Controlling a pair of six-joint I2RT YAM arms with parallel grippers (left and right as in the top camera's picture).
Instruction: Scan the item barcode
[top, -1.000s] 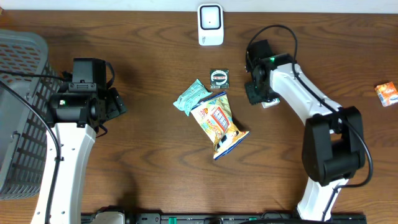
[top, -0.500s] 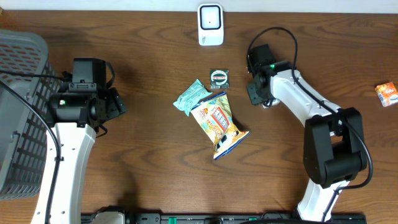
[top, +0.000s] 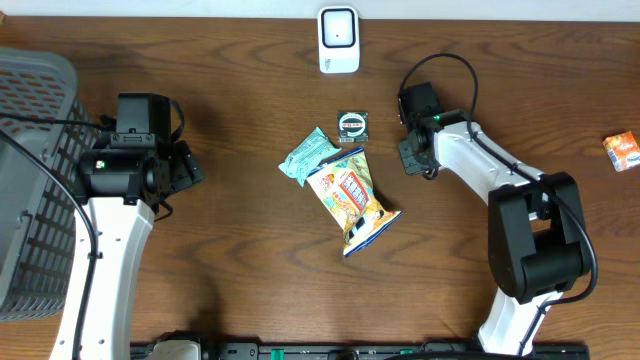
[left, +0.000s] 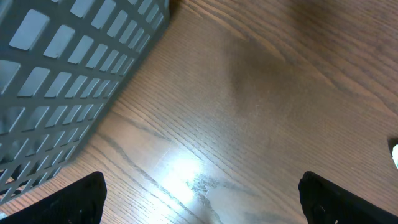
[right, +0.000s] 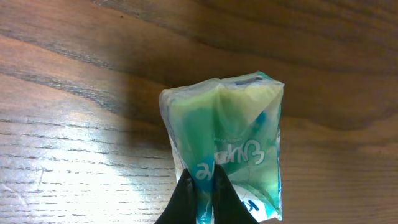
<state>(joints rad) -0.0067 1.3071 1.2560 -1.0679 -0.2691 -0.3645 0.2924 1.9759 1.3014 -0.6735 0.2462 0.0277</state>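
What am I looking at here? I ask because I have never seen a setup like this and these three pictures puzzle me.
These are two robot arms at a wooden table. One picture looks down from above; the other two come from a camera on each wrist. The left gripper is open and empty beside a grey basket. The right gripper is shut on a small green-and-white packet. On the table lie a snack bag, a teal packet, a small dark square packet and an orange packet. The white box at the far edge is probably the scanner.
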